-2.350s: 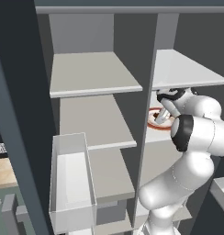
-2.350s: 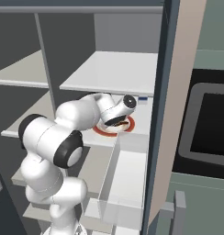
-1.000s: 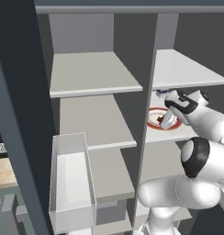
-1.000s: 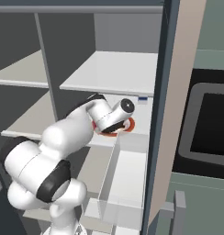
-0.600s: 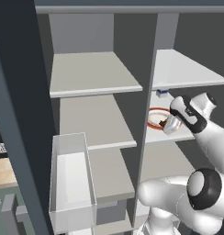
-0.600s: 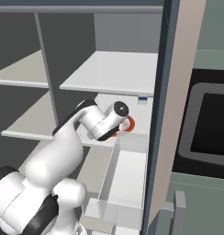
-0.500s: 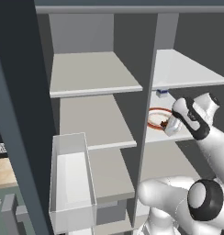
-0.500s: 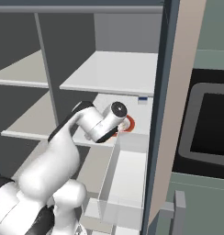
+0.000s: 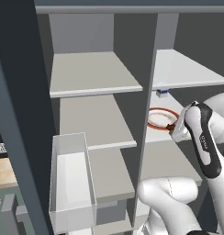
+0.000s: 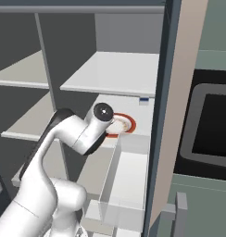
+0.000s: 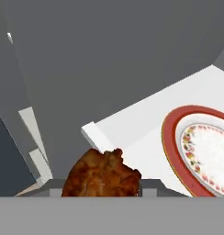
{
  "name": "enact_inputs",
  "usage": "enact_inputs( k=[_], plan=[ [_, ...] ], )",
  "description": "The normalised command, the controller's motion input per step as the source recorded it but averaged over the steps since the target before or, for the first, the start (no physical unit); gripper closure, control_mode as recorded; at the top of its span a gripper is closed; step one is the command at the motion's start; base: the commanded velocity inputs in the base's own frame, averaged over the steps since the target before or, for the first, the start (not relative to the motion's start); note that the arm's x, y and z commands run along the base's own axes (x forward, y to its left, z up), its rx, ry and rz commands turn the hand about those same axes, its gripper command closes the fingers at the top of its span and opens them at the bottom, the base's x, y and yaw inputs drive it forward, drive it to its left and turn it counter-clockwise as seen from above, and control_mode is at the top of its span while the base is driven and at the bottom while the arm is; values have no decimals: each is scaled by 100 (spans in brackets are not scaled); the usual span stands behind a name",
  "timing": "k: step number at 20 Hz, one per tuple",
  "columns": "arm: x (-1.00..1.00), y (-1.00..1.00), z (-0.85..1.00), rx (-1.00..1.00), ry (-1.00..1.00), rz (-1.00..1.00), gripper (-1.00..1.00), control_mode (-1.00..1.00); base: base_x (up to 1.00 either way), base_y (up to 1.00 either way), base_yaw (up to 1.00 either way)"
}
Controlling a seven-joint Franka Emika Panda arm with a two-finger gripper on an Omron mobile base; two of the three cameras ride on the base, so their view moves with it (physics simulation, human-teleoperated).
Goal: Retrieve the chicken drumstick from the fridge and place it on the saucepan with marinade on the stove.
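The fridge (image 9: 146, 87) stands open before me. In the hand view the brown chicken drumstick (image 11: 102, 176) sits between my fingertips, held above the pale shelf to the left of a red-rimmed plate (image 11: 171, 137). My gripper (image 11: 101, 192) is shut on it. From the left base view the gripper (image 9: 174, 132) hangs at the plate's (image 9: 155, 123) near right edge, a brown bit of drumstick (image 9: 170, 128) showing at its tip. In the right base view my wrist covers part of the plate (image 10: 124, 124). The saucepan, marinade and stove are out of view.
A clear door bin (image 9: 70, 183) hangs on the left door, another bin (image 10: 126, 185) on the right door. A small blue-and-white item (image 9: 162, 92) sits at the shelf's back. The shelf above (image 9: 182, 73) hangs close over the hand. A dark appliance front (image 10: 212, 125) lies to the right.
My hand has drawn back from over the plate toward its near edge, carrying the drumstick off it. The forearm has swung upright on the right side.
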Motion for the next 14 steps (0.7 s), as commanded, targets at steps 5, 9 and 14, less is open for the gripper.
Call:
enact_inputs(
  k=[5, 9, 14],
  plan=[
    [-98, 10, 38, -2, -9, -5, 100, -100, 0, 0, 0],
    [-100, 0, 36, -3, -14, -11, 100, -100, 0, 0, 0],
    [-63, 22, 12, -5, -4, -17, 100, -100, 0, 0, 0]
  ],
)
